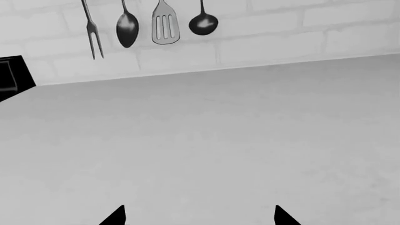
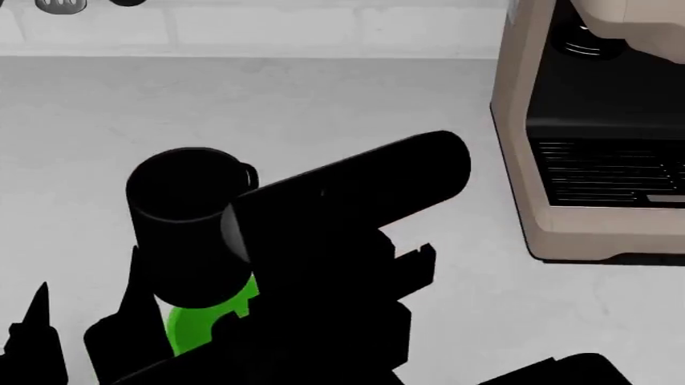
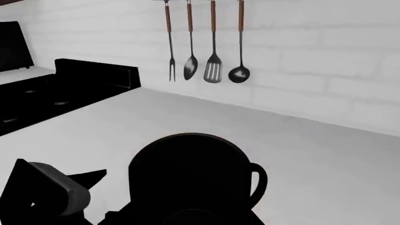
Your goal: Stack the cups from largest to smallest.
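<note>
Black mug (image 2: 184,210) w/ small side handle at 1 o'clock, held above bright green tumbler (image 2: 204,321), tumbler mostly hidden by mug & right arm, right gripper (image 3: 187,206) clamped on mug, left gripper (image 1: 200,218) fingers spread, tips only seen, coffee machine (image 2: 599,136) at 2 o'clock, cut off.

Matt black mug (image 2: 184,208); glossy green plastic tumbler (image 2: 198,325); smooth pale counter (image 2: 321,104)

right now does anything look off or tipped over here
Nothing spilled or damaged. The black mug is held above the green tumbler, with the right arm across them, so whether it is straight cannot be told. The coffee machine stands upright.
</note>
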